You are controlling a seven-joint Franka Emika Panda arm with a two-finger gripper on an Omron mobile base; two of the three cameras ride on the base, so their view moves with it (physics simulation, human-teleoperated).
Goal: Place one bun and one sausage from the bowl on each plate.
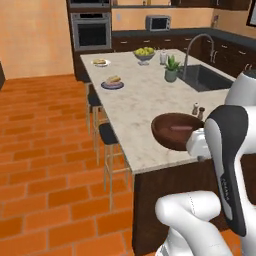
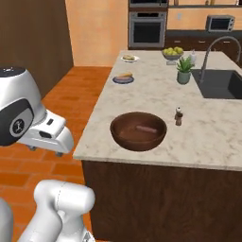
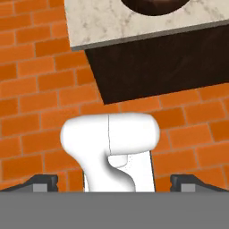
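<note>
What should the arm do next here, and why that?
Probably swing the hand up over the brown bowl and lower toward the sausage lying in it. The gripper has its jaws wide apart and empty, pointing down at the brick floor beside the counter, off the bowl.

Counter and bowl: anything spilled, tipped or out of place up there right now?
Nothing stands out. The bowl sits upright near the counter edge with one sausage inside. The blue-grey plate and white plate lie flat, each with food on it. No spills visible.
</note>
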